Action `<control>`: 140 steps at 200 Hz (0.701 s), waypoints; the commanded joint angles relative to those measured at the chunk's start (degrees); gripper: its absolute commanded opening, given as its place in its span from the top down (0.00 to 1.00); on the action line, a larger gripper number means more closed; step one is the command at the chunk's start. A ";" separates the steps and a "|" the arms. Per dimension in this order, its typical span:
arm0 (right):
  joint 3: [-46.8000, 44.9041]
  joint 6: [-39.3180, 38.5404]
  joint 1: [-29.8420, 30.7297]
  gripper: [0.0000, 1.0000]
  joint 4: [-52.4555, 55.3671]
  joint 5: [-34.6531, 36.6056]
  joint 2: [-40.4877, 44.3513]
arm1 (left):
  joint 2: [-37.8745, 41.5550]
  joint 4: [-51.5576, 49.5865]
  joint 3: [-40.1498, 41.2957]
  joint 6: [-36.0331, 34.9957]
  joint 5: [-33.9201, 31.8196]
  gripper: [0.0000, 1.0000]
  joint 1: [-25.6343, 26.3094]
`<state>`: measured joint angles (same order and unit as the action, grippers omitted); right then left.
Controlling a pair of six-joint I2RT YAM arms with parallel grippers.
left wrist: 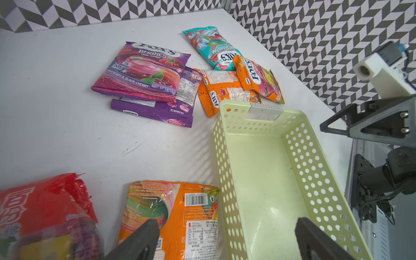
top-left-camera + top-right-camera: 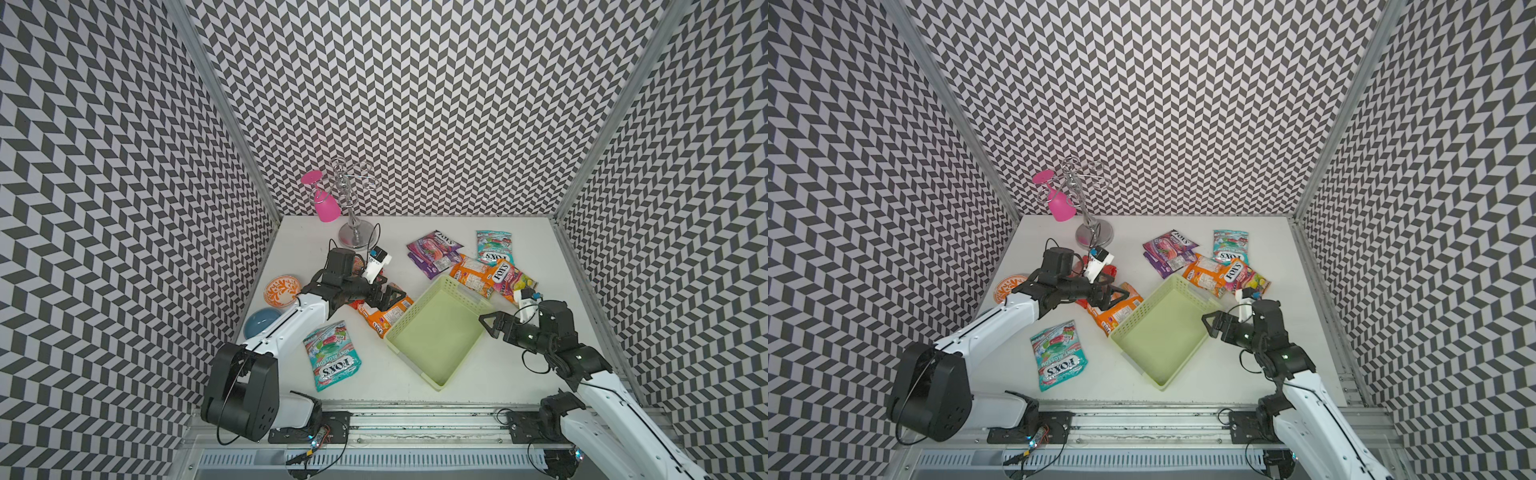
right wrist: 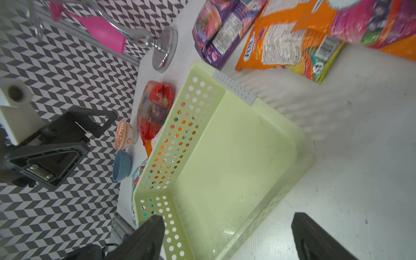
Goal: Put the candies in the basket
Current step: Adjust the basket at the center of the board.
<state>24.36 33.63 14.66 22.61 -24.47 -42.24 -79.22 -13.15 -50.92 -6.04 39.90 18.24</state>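
– Top views, starting from the left: what lies on the tabletop (image 2: 390,380)?
– An orange-and-white patterned bowl (image 2: 282,291) and a blue dish (image 2: 261,323) sit by the left wall. Next comes a teal Mint Blossom bag (image 2: 332,355), flat, near the front edge. At the back, a pink wine glass (image 2: 325,205) hangs bowl-down on a chrome rack (image 2: 353,232).
– And the left hand (image 2: 392,297)?
– Its fingers stand wide apart and hold nothing. It is above an orange bag (image 2: 384,318) that lies against the left wall of the basket (image 2: 440,336). In the left wrist view, a red bag (image 1: 45,209) lies just beside that orange one.
– How does the basket sit?
– It is pale green and perforated, set diagonally in the middle of the tabletop. Every candy bag lies outside it.
– Further right?
– Behind the basket, two purple Berries bags (image 2: 432,253) are stacked and two overlapping orange bags (image 2: 473,278) lie beside them. A second teal bag (image 2: 494,247) lies farthest back, its end under one of the orange ones.
– The right hand (image 2: 491,326)?
– Its fingers are spread and empty, over the basket's right corner.
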 commanded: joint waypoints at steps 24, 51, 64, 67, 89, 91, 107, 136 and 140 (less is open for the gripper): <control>0.17 0.94 3.83 0.14 -2.86 -2.28 -4.48 | -1.87 2.05 1.07 1.71 1.59 0.01 1.64; 1.74 1.52 4.92 0.14 -6.99 -1.64 -7.98 | -2.57 0.73 -0.02 2.43 1.20 0.01 2.24; 2.59 2.12 5.02 0.15 -9.79 -1.76 -10.40 | -2.08 0.61 -0.07 2.22 0.11 0.01 2.06; 2.74 2.28 5.03 0.15 -10.64 -1.74 -11.00 | -1.93 0.68 0.00 2.14 -0.24 0.01 2.00; 4.15 3.11 5.30 0.16 -15.99 -0.96 -16.10 | -1.16 1.64 0.60 2.33 -5.81 0.01 1.39; 4.32 3.18 5.30 0.16 -16.32 -0.78 -16.64 | -1.15 1.64 0.56 2.43 -6.46 0.01 1.35; 6.71 3.12 5.38 0.18 -17.57 0.67 -21.24 | -0.71 1.40 0.37 2.44 -8.60 0.01 0.33; 11.99 2.20 6.03 0.21 -20.37 0.93 -29.51 | 0.28 2.49 1.17 2.76 -7.90 0.01 -1.70; 13.10 1.91 6.27 0.21 -20.31 1.18 -30.43 | 0.37 2.24 0.92 2.81 -7.95 0.01 -1.94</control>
<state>32.56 36.29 19.77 8.99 -24.47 -68.20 -80.97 -12.32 -50.35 -3.62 33.54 17.76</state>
